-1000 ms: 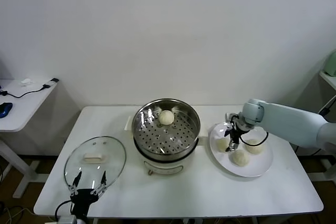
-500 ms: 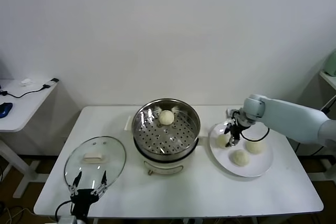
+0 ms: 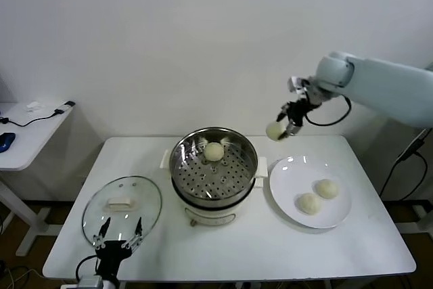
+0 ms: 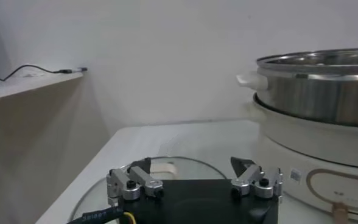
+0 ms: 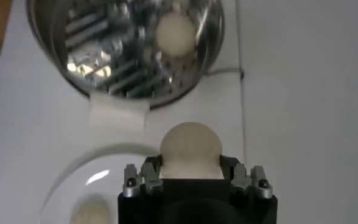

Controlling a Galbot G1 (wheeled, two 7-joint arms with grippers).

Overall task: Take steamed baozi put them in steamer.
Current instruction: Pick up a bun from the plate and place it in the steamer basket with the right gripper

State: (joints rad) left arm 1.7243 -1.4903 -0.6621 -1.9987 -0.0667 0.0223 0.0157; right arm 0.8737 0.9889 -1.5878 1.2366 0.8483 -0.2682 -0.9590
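Baozi count: one [image 3: 214, 151] sits on the steamer [image 3: 214, 167] tray, one [image 3: 275, 130] is clenched in the right end effector [image 3: 284, 124] above-right of the steamer, two wait on the plate [image 3: 310, 192] right of it; left end effector [image 3: 117, 241] idle, released, near the lid [image 3: 122, 206] left of the steamer.

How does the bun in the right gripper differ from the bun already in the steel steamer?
The held cream-white dough bun is gripped in the right gripper, up in the air between the round stainless-steel steamer and the flat white plate. The other cream-white bun rests free on the steamer's perforated tray, near its far rim, with nothing touching it. Both look alike: smooth, round and domed.
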